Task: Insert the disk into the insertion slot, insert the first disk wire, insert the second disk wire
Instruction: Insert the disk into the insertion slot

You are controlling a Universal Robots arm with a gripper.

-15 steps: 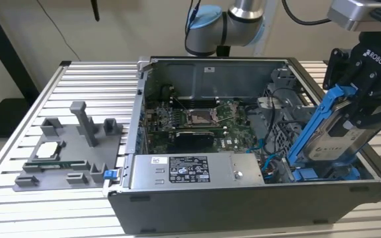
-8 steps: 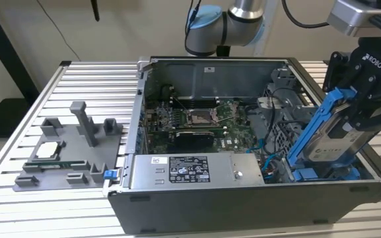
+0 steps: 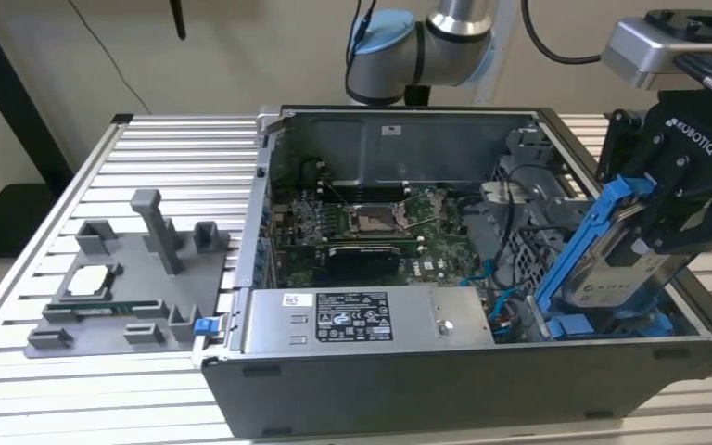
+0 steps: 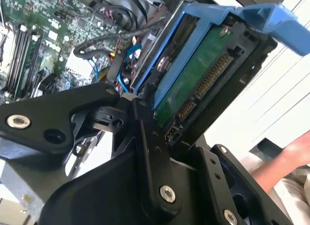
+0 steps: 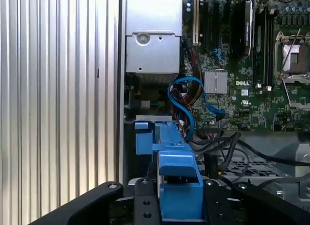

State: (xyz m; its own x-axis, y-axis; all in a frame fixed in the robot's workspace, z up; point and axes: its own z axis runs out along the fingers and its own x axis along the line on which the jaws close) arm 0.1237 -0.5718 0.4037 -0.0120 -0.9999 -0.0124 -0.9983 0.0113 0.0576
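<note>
1. Exterior view.
   - The tool (image 3: 667, 232) is clenched on the disk (image 3: 616, 267), gripping its upper half.
   - The disk is clear of the bench (image 3: 171, 176). It hangs inside the open case (image 3: 455, 389), at the front corner on the exterior view's right.
   - The disk's long axis stands steep but not plumb. The top end leans to the exterior view's right, and the bottom end points down and to the left.
   - The slot (image 3: 610, 317) lies directly below the tool, under the disk's lower end.
   - Judgement: the lower end is at or just above the slot mouth. The disk hides most of the mouth, so contact cannot be confirmed.

2. Second wrist view.
   - The fingers (image 4: 147, 135) bear on the disk's two flat sides.
   - The green circuit face and the connector row (image 4: 208, 80) are exposed to this camera.
   - The board (image 4: 43, 36) and loose cables lie beyond the disk, deeper in the case.
   - A person's arm (image 4: 288, 159) is at the edge of the picture, apart from the tool.

3. First wrist view.
   - The camera looks down the disk's length. The blue frame (image 5: 177, 181) runs away from the tool, close beside the case wall.
   - The supply box (image 5: 152, 41) sits further along that wall.
   - A blue cable (image 5: 191, 101) loops just beside the frame's far end.
   - Judgement: the line of travel is along the disk's own long axis. The tilt and this cable are the points to watch.
</note>
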